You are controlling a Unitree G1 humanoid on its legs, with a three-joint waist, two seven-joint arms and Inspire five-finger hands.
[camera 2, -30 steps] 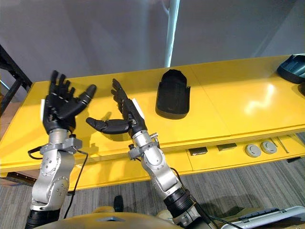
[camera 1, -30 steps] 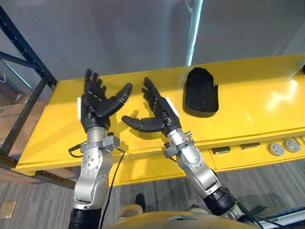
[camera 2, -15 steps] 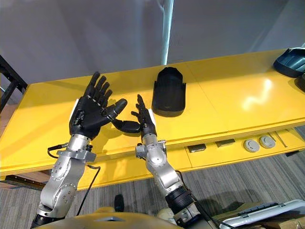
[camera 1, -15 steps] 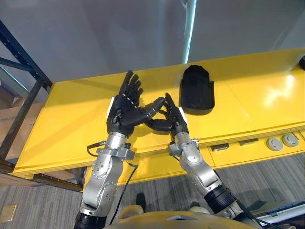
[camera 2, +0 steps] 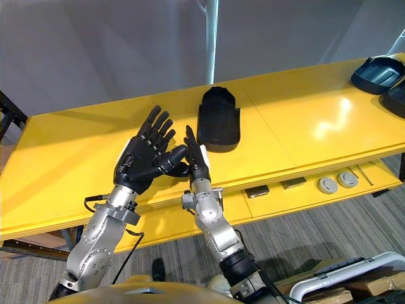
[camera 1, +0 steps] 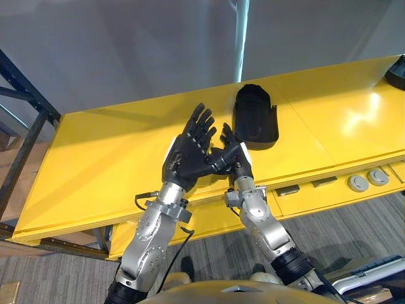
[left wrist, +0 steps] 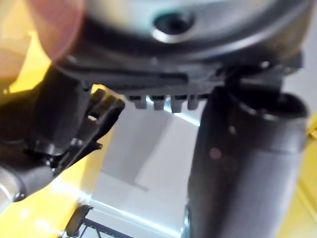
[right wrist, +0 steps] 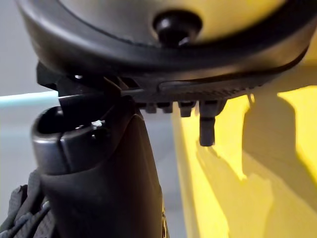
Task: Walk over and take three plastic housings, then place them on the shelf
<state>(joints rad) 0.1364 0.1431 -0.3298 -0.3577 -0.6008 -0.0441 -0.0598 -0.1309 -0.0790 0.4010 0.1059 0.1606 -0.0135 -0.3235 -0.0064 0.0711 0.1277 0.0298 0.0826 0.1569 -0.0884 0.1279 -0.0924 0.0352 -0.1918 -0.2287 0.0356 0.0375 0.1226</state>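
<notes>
Over the near edge of the yellow bench point(camera 1: 95, 164), left eye view: left hand point(camera 1: 188, 158) and right hand point(camera 1: 238, 168) raised side by side, palms facing each other, fingers straight and spread, gripping nothing. Left thumb crosses in front of the right hand; cannot tell if they touch. Black plastic housing point(camera 1: 255, 117) lies flat by the far edge near the bench middle, just beyond the right hand's fingertips and apart from both hands. Dark metal shelving frame point(camera 1: 38, 95) stands off the bench's left end, pale pole point(camera 1: 241, 38) rises behind the far edge, round discs point(camera 1: 358, 183) sit below the near edge toward the right. Right eye view: same layout, plus a second housing point(camera 2: 374, 71) at the far right corner, hollow side up, and a third housing point(camera 2: 397, 100) just beside it at the right edge, cut off; both well apart from the hands. Left wrist view: the hand's own thumb point(left wrist: 242, 158) stands out straight, yellow bench past it. Right wrist view: thumb point(right wrist: 99, 173) out straight, fingertips point(right wrist: 208, 126) in a row above bare bench top.
</notes>
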